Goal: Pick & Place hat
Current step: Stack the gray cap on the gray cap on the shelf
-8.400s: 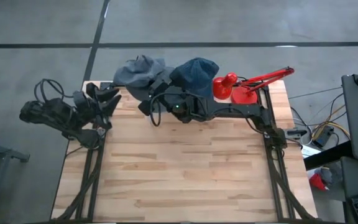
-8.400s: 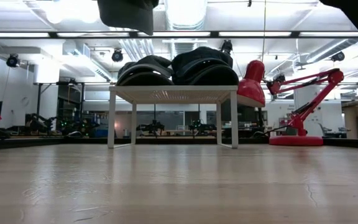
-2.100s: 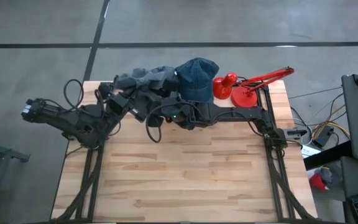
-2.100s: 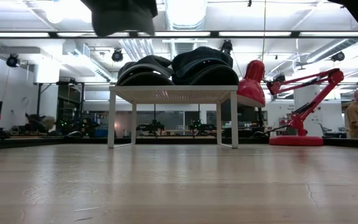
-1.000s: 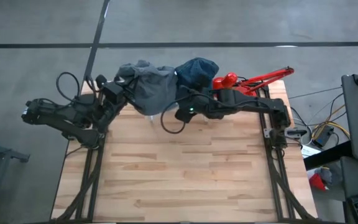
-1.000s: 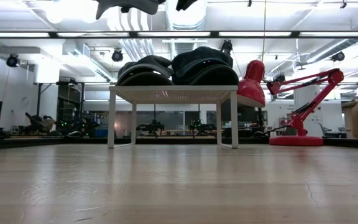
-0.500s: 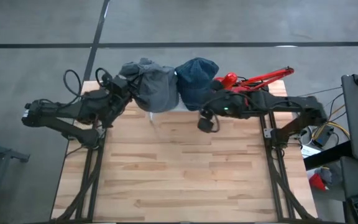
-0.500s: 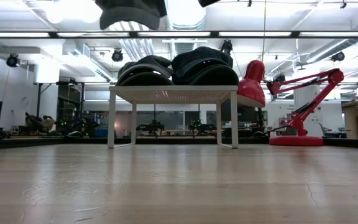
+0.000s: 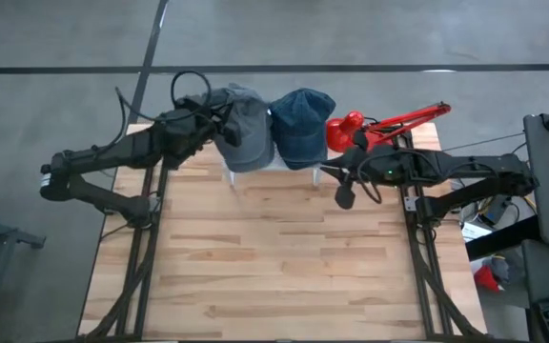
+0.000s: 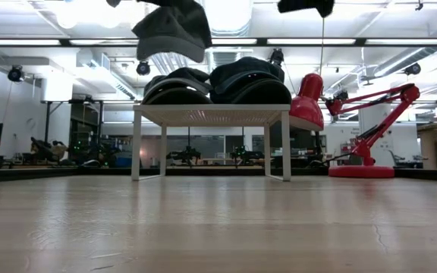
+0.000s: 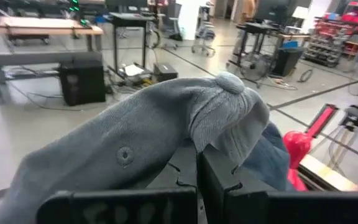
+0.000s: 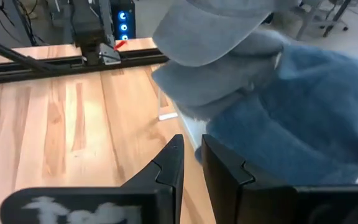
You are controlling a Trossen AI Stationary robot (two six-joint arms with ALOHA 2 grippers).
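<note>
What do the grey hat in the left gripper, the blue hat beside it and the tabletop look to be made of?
Grey hat: soft woven cloth, matte, probably cotton; it folds and shows a stitched eyelet and top button. Left gripper is clamped on it. Blue hat: denim-like fabric with a faded, mottled weave. Tabletop: light wood planks, butcher-block style, with a slight sheen in the low view.

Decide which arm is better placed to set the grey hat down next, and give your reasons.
Left. The left gripper is shut on the grey hat, which hangs lifted above the small white table. The right gripper holds nothing, sitting beside the blue hat.
</note>
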